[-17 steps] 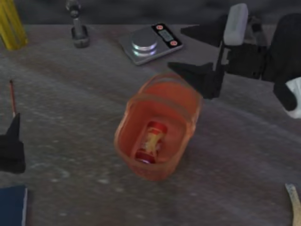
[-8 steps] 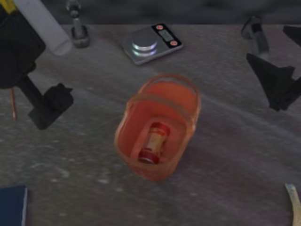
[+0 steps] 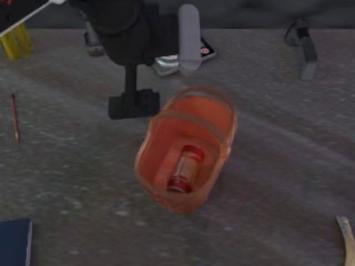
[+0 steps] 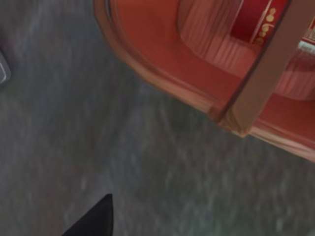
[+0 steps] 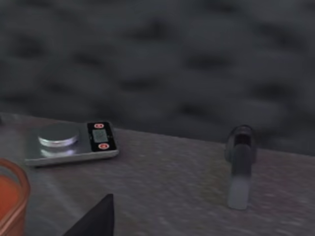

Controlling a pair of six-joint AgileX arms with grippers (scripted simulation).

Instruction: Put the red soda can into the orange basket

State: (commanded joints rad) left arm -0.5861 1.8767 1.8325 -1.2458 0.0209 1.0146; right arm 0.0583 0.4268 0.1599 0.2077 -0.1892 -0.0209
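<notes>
- Red soda can (image 3: 184, 168) lying on its side inside the orange basket (image 3: 222, 113) — placement apparently done.
- Left gripper (image 3: 133, 104) just beside the basket's left rim; finger spread cannot be told.
- Next, probably — grasping the basket's handle (image 4: 268, 64).

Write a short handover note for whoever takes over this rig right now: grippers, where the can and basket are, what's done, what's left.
Left gripper: hovers just beside the orange basket's rim, on the top view's left, holding nothing.
Right gripper: out of the top view; only a fingertip shows in its wrist view.
Red soda can: lying on its side on the basket's floor.
Done: the can is in the basket.
Left: nothing for the can; probably grasping the basket's handle and lifting it.
</notes>
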